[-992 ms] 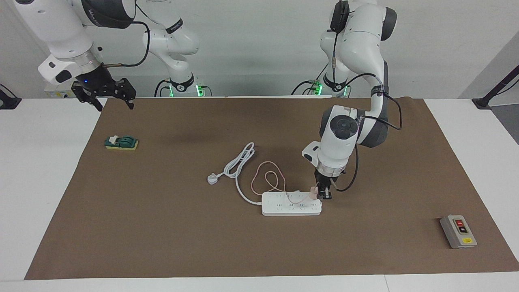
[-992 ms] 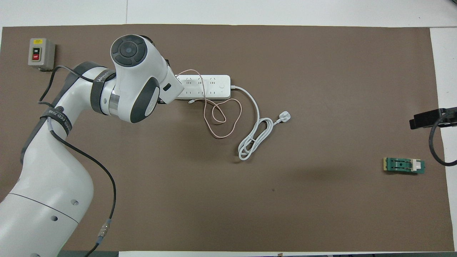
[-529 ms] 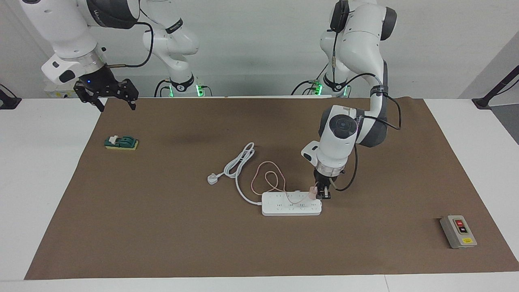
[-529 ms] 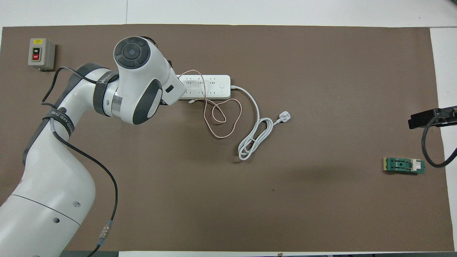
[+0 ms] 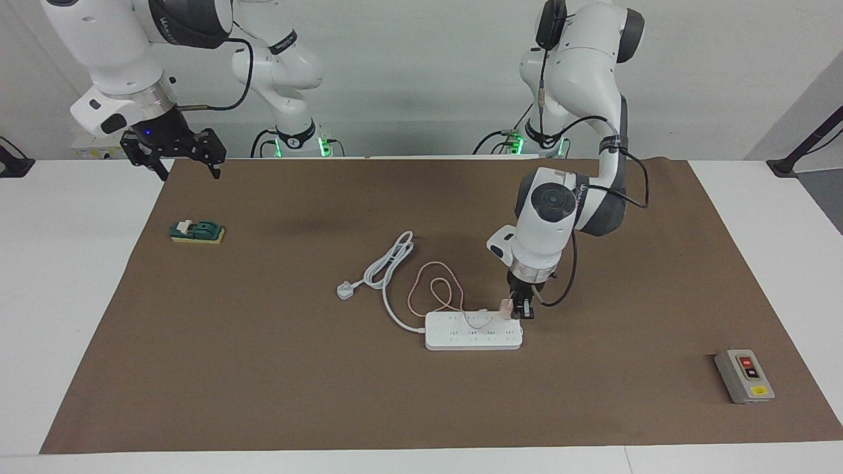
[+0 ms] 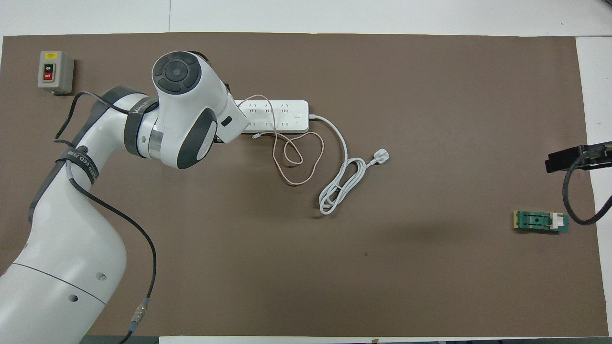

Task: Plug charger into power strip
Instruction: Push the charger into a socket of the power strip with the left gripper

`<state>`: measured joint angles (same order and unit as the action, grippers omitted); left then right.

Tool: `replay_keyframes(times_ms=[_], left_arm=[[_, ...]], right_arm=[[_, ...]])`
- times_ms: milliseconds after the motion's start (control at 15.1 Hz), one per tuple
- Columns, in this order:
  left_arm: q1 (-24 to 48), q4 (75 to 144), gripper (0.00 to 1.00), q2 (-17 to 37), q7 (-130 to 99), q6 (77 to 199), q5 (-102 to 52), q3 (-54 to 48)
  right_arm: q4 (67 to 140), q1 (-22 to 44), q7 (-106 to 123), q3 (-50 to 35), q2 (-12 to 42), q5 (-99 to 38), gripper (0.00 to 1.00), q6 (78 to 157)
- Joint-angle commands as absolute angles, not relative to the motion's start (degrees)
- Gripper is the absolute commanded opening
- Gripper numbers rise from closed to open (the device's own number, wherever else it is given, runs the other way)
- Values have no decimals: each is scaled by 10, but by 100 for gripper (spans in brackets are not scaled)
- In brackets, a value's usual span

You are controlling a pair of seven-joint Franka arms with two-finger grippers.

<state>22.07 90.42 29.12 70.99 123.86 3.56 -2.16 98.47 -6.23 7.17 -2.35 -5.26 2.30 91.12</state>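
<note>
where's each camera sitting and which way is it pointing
Facing view: high across the table, looking at the robots; both grippers show, the left gripper holding the charger at the power strip's end, the right gripper waiting over the mat's corner.
Overhead view: high above the robots' end, looking steeply down and forward; the left arm covers its gripper, and only part of the right gripper shows at the edge.
Shared: the power strip, the grey button box and the green switch.
</note>
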Motion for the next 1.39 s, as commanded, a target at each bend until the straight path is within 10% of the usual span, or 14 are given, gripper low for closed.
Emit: replay_keyframes(times_ms=[0, 1322], left_arm=[[226, 933, 0, 280, 715, 1247, 40, -15], [222, 919, 0, 288, 695, 1261, 42, -13]], right_arm=[[991, -69, 62, -32, -60, 30, 100, 909], [990, -69, 61, -31, -60, 27, 100, 909]])
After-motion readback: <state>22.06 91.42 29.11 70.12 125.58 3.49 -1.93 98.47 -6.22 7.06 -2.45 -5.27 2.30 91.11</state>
